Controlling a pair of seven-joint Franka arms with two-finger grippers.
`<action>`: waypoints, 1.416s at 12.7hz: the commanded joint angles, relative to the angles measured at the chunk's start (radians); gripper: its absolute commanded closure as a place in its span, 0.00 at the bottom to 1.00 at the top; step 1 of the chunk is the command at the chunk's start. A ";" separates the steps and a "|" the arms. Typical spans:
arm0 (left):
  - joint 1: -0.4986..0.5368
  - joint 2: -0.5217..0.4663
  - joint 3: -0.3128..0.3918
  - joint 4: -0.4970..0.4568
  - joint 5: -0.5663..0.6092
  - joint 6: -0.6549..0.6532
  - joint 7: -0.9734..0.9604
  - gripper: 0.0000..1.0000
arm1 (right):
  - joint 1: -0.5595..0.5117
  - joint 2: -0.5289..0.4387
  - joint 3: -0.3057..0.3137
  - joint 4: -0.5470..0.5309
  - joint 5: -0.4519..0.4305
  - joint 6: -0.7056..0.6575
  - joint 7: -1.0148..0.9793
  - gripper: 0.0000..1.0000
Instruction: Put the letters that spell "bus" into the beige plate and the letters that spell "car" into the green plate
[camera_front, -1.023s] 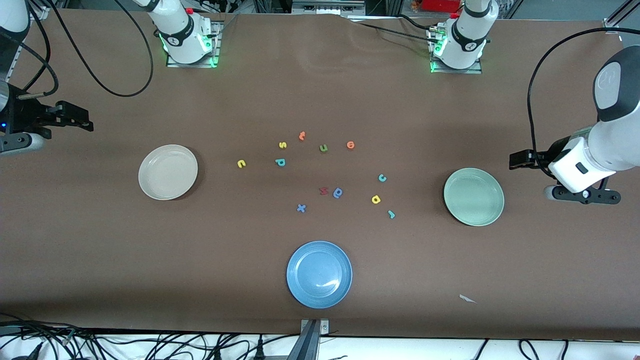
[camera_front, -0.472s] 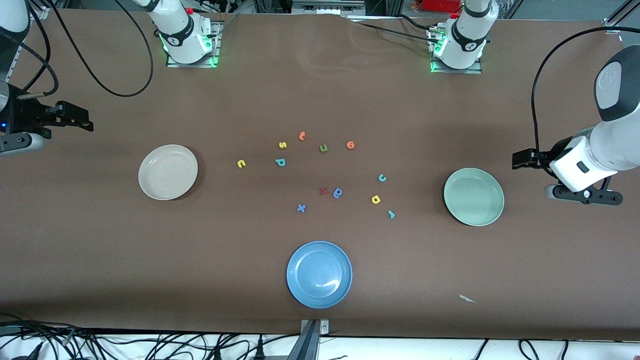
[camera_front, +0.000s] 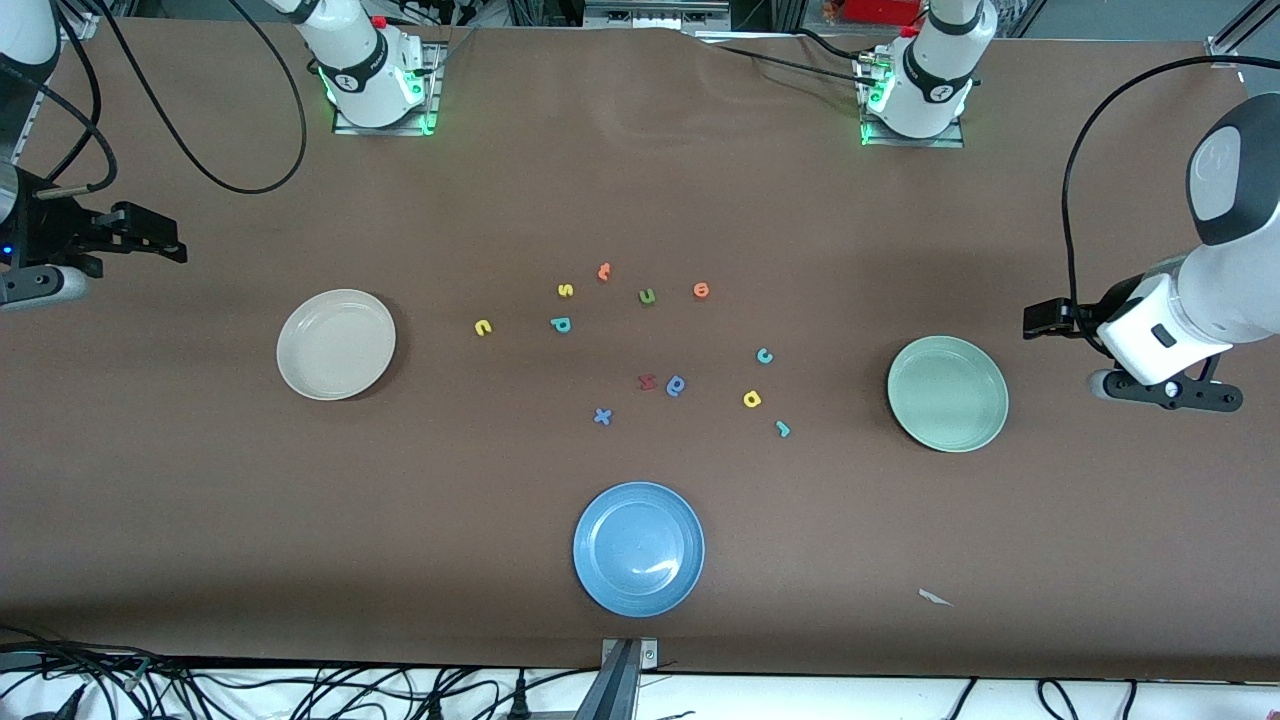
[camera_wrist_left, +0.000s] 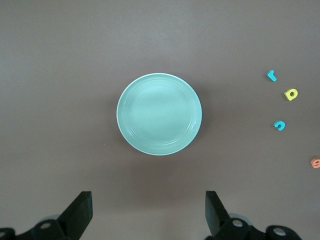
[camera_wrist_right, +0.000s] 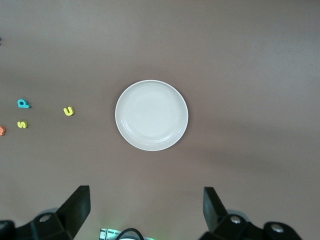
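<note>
Pictured: three empty plates and a scatter of foam letters on a brown table (camera_front: 200, 500), both grippers idle and empty.

Landmark: the blue plate (camera_front: 639, 549), nearest the front camera at the table's middle.

The beige plate (camera_front: 336, 344), empty, farther from the camera than the blue plate and well toward the right arm's end. The green plate (camera_front: 947, 393), also empty, farther than the blue plate and well toward the left arm's end.

"Bus" letters, all flat on the table, farther than the blue plate and slightly toward the right arm's end: yellow u (camera_front: 483, 327), teal b (camera_front: 560, 324), yellow s (camera_front: 565, 290), each apart from the others.

"Car" letters, farther than the blue plate and toward the left arm's end: teal c (camera_front: 764, 355), yellow a (camera_front: 752, 399), teal r (camera_front: 782, 428), loosely grouped, none touching.

Also farther than the blue plate, among the spread: blue bowl-shaped letter (camera_front: 676, 385) just beside a red letter (camera_front: 647, 381), blue x (camera_front: 602, 416), green u (camera_front: 647, 295), two orange letters (camera_front: 604, 271).

Left gripper (camera_front: 1035, 321), fingers (camera_wrist_left: 80, 212) spread wide, holding nothing, raised over bare table at the left arm's end, just beside the green plate.

Right gripper (camera_front: 165, 243), fingers (camera_wrist_right: 77, 205) likewise spread, holding nothing, waiting over bare table at the right arm's end, near the beige plate.
</note>
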 joint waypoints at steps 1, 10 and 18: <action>0.000 0.008 -0.001 0.017 0.021 -0.002 0.022 0.01 | -0.002 -0.013 0.005 -0.009 -0.003 -0.003 0.011 0.00; -0.002 0.006 -0.001 0.018 0.019 -0.004 0.011 0.00 | -0.002 -0.014 0.005 -0.009 -0.003 -0.003 0.011 0.00; -0.003 0.011 -0.003 0.011 0.007 -0.004 0.005 0.00 | -0.001 -0.014 0.005 -0.008 0.000 -0.005 0.013 0.00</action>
